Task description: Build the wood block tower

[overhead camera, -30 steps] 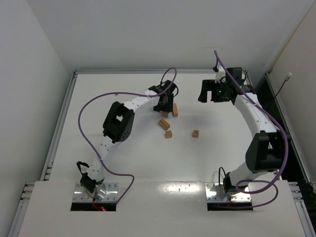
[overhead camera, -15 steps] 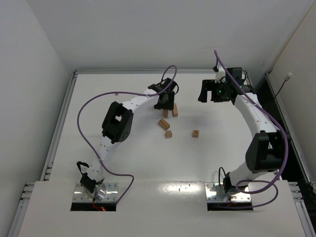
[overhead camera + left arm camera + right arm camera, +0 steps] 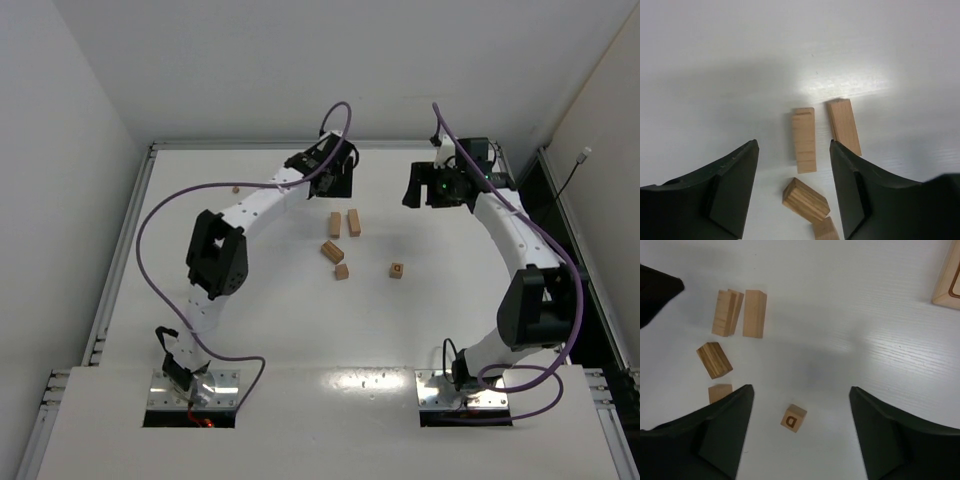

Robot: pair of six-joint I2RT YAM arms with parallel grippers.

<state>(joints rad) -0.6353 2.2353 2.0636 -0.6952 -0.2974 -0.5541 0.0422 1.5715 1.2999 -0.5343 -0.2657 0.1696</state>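
Observation:
The wooden blocks lie singly on the white table, with no stack standing. Two oblong bars (image 3: 335, 224) (image 3: 354, 222) lie side by side, close together. A tilted block (image 3: 332, 251) and a small cube (image 3: 342, 271) lie just nearer, and a cube marked D (image 3: 397, 270) lies to the right. My left gripper (image 3: 337, 181) hovers beyond the bars, open and empty. In the left wrist view it (image 3: 793, 145) frames the bars (image 3: 804, 140) (image 3: 844, 125) and the tilted block (image 3: 806, 200). My right gripper (image 3: 414, 187) is open and empty, and in the right wrist view it (image 3: 801, 388) is high over the D cube (image 3: 793, 418).
A tiny brown bead (image 3: 236, 188) lies at the far left of the table. A pale wood tray corner (image 3: 950, 280) shows at the top right of the right wrist view. Raised rails edge the table on the left, the right and at the back.
My left gripper has risen and drawn back toward the far side, away from the left bar it was over. That bar now lies uncovered beside the other. The right arm has not moved.

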